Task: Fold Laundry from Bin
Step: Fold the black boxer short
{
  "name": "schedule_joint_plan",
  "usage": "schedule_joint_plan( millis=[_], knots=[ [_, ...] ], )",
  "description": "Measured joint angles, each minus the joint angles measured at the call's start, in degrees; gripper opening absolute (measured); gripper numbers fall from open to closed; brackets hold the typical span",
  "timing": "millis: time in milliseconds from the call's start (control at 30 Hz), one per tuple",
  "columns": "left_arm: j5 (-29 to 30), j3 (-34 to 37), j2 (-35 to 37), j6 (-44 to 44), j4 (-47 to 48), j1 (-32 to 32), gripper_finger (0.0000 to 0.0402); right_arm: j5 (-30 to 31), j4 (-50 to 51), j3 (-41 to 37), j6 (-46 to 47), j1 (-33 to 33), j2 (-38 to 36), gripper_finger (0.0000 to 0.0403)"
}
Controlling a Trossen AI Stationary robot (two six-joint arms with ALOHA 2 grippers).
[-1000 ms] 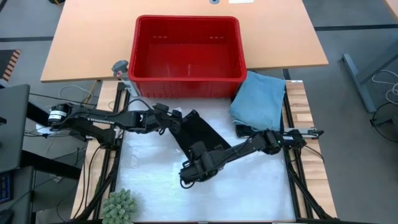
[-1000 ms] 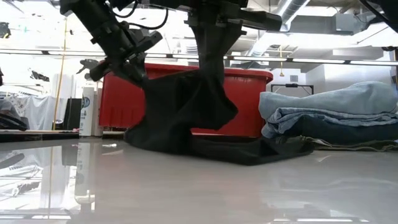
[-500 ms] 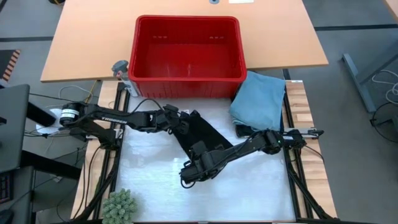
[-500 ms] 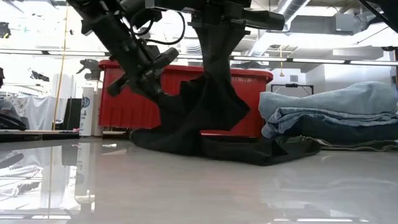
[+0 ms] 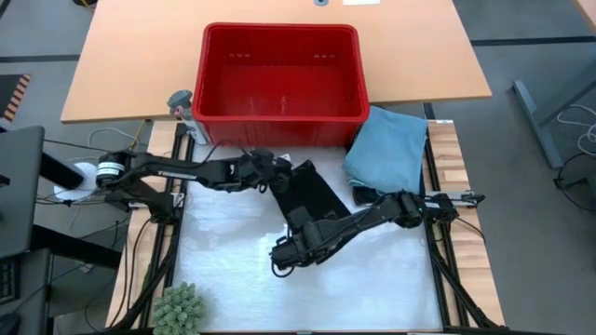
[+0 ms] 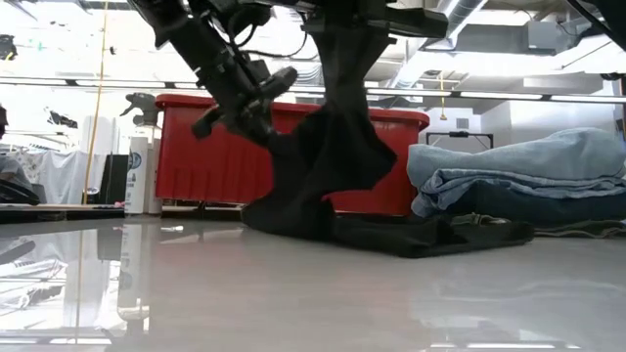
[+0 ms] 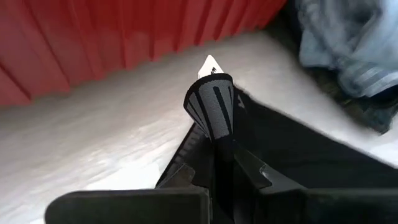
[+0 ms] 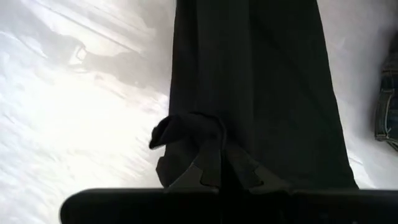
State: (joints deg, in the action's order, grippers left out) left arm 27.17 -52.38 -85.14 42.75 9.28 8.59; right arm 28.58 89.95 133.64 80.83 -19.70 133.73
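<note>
Black garment hangs from both grippers, its lower part resting on the white table just in front of the red bin, its long axis running diagonally from the bin-side corner toward the near middle. Left gripper is clamped on the far end, right gripper pinches the near end, both lifting cloth off the surface. Folded blue laundry sits beside the bin, on the right.

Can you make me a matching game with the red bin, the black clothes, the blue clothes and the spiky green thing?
Things:
1. bin
2. black garment
3. light blue laundry
4. spiky green thing

Where or how:
A. stacked folded beside the bin
B. pinched by both grippers
C. empty
D. at the table's near edge

Pairs: 1-C, 2-B, 3-A, 4-D
</note>
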Motion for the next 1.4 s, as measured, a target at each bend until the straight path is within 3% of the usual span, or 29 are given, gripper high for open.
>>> schedule_joint_plan(
  millis=[467, 700, 1000, 1300, 1400],
  knots=[
    [-0.91, -0.07, -7.85, 0.32, -9.25, 1.12, 0.0011, -0.25, -0.24, 0.00, -1.79, 0.70, 0.00, 0.0021],
    [3.78, -0.07, -7.94, -2.24, -9.74, 2.53, 0.0011, -0.27, -0.82, 0.00, -2.36, 0.70, -0.02, 0.0021],
    [1.80, -0.07, -7.94, -3.09, -9.95, 2.95, 0.0014, -1.17, -2.65, 0.00, -4.67, 1.18, -0.02, 0.0021],
    [1.68, -0.09, -10.14, -7.98, -12.94, 2.92, 0.0058, -1.67, -3.41, 0.00, -6.28, 1.86, -0.04, 0.0021],
    [-1.28, -0.13, -12.21, -10.13, -14.12, 2.94, 0.0081, -1.79, -3.59, 0.00, -6.31, 2.10, -0.04, 0.0021]
  ],
)
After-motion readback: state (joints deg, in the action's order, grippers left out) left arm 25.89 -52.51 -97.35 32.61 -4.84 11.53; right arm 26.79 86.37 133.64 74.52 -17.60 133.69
